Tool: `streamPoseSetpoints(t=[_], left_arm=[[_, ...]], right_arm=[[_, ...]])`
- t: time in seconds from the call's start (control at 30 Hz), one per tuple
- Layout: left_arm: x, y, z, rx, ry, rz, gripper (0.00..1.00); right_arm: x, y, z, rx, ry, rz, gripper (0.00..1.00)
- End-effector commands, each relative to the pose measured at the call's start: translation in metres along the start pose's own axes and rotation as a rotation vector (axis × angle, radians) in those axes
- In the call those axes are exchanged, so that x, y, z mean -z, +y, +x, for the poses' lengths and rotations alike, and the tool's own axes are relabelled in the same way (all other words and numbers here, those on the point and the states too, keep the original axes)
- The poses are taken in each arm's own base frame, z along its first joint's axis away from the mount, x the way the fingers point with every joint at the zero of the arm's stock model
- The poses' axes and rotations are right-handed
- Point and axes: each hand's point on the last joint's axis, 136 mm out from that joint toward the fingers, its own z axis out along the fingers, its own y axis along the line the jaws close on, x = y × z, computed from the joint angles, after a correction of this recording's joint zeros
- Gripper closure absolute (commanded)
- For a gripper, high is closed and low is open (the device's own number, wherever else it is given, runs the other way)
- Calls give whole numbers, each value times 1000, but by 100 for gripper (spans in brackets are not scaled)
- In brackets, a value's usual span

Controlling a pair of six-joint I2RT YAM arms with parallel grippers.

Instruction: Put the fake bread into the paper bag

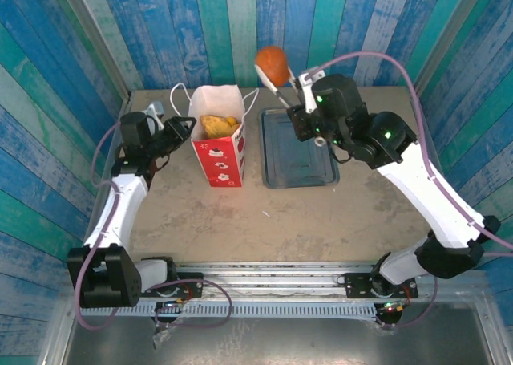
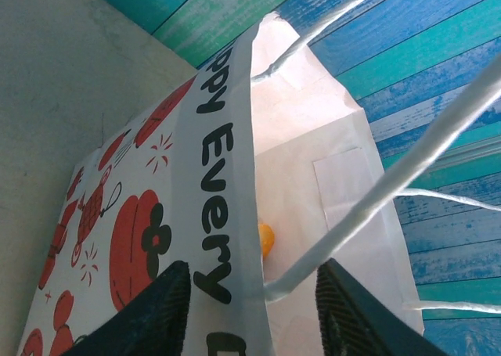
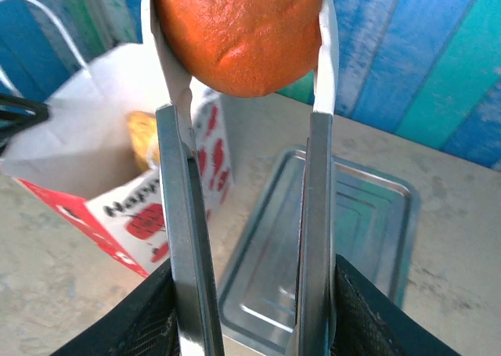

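**Bag** [image 1: 218, 152]: I see it upright on the table [image 1: 280, 221], left of centre. It is white above and red with print below, and its mouth is open. A white cord handle [image 2: 391, 176] rises from the rim.

**Bread** [image 1: 218, 125]: golden pieces lie inside the bag. I cannot count them. In the left wrist view one orange-yellow bit shows low against the inner wall.

**Bun** [image 1: 271, 60]: round and orange, held in the air between the tong tips. It is to the right of the bag mouth, apart from it, over the far end of the tray. From the right wrist it sits at the top, with the bag down to the left.

**Tongs** [image 3: 176, 215]: thin metal, two arms, both pressed on the bun's sides.

**Tray** [image 1: 296, 160]: flat and grey, just right of the bag and not touching it. Nothing lies on it.

**Left gripper** [image 2: 254, 309]: at the bag's left rim. One finger [image 2: 160, 309] is outside the printed wall and the other is inside the mouth. The jaws stand apart with the rim and a cord between them. I see no squeeze on the paper.

**Right gripper** [image 3: 250, 325]: raised over the far part of the tray. Its fingers are clamped on the outsides of the tong arms, pinching them together.
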Motion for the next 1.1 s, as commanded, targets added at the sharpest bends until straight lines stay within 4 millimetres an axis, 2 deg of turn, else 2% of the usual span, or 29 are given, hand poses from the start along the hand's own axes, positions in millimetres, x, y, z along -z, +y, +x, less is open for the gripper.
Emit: streamPoseSetpoints(t=[0.0, 0.13, 0.37, 0.7, 0.83, 1.07], left_arm=[[-4, -11, -9, -11, -15, 45, 59], [-3, -13, -8, -13, -22, 43, 64], [-4, -14, -6, -3, -28, 48, 72], [-5, -18, -7, -9, -27, 58, 82], [-4, -18, -7, -8, -29, 56, 85], [-5, -16, -6, -7, -27, 49, 87]], right_arm=[[-17, 30, -1, 27, 24, -45, 53], [-41, 61, -1, 72, 64, -84, 53], [-81, 87, 15, 103, 165, -108, 53], [-112, 93, 38, 122, 237, -82, 51], [-119, 95, 44, 131, 258, -79, 47], [-123, 95, 44, 138, 257, -71, 43]])
